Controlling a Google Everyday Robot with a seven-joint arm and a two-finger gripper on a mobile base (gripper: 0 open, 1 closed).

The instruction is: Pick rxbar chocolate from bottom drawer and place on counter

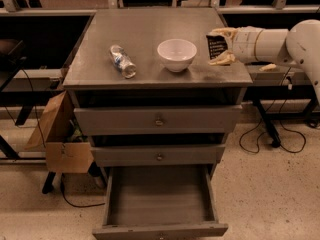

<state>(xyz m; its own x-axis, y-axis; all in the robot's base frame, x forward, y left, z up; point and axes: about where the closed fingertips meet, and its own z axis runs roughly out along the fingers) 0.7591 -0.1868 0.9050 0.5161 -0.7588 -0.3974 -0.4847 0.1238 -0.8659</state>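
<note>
1. Bottom drawer (160, 201): pulled out, inside bare.
2. Two shallower drawers (158, 120): shut.
3. Cardboard box (62, 143): left of cabinet.
4. Counter (150, 26): bears clear plastic bottle (122, 61) lying at left, white bowl (176, 54) at centre.
5. Gripper (221, 46): over counter's right edge, opening around the rxbar chocolate (214, 46), just right of bowl.

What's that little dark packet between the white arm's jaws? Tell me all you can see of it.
A small flat black bar in a wrapper with rows of pale lettering. It is upright, lettered face in view, between the opening jaws of the gripper, one above and one below. It is over the counter's right side as pictured, apart from the bowl; whether it touches the top cannot be told.
</note>
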